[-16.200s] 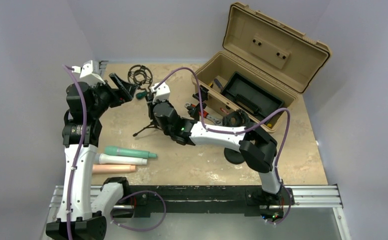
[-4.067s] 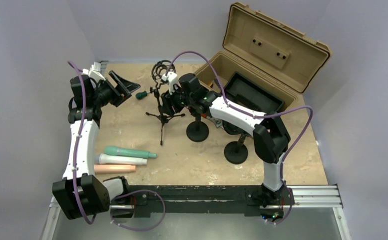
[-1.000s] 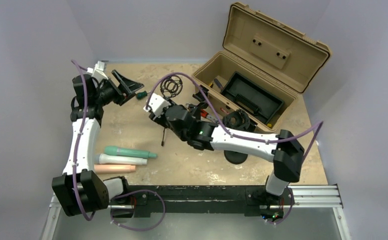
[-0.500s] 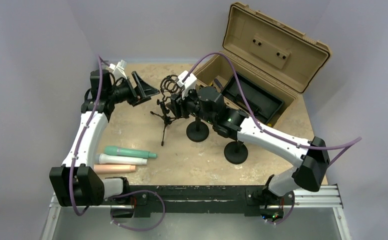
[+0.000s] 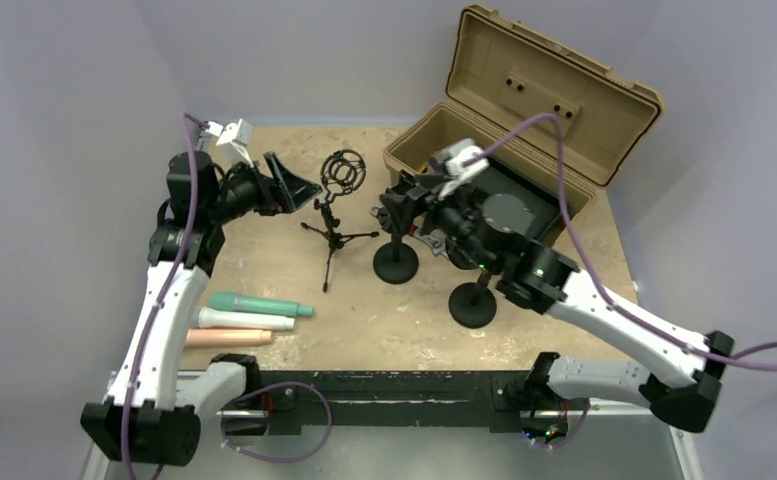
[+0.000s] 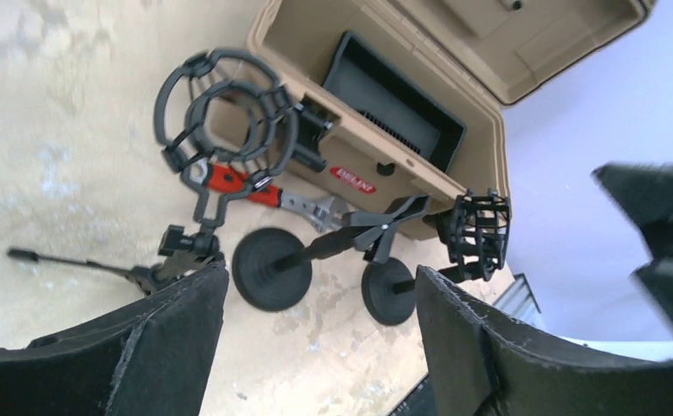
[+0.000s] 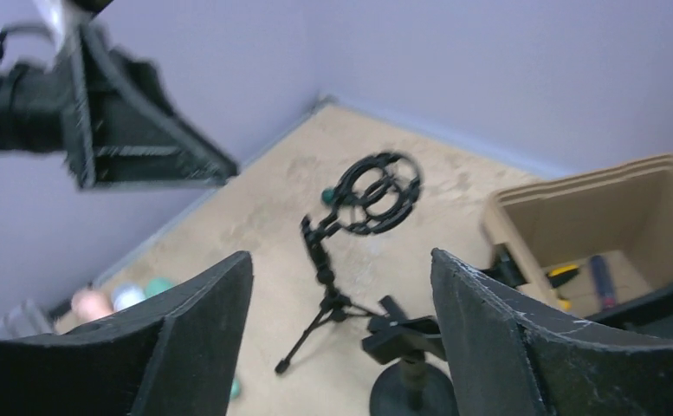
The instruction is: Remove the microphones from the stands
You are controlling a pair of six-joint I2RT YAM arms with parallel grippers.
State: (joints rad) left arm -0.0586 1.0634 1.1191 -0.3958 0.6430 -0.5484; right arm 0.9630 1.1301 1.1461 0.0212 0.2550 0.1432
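A black tripod stand (image 5: 332, 232) stands upright mid-table, its ring shock mount (image 5: 342, 171) holding nothing. The same mount (image 6: 227, 113) shows in the left wrist view and the mount (image 7: 372, 191) in the right wrist view. Three microphones lie side by side at the near left: green (image 5: 260, 304), white (image 5: 241, 319) and peach (image 5: 228, 337). My left gripper (image 5: 299, 190) (image 6: 320, 286) hangs open just left of the mount. My right gripper (image 5: 394, 203) (image 7: 341, 260) is open too, right of the tripod, with nothing between its fingers.
Two round-base stands (image 5: 396, 263) (image 5: 473, 305) stand right of the tripod; one carries a clip (image 7: 409, 339), the other a second shock mount (image 6: 480, 234). An open tan toolbox (image 5: 524, 130) fills the back right. A red-handled wrench (image 6: 255, 186) lies beside it.
My right gripper has pulled back to the right, away from the tripod stand, and its jaws have spread wider. The left gripper has shifted slightly toward the shock mount.
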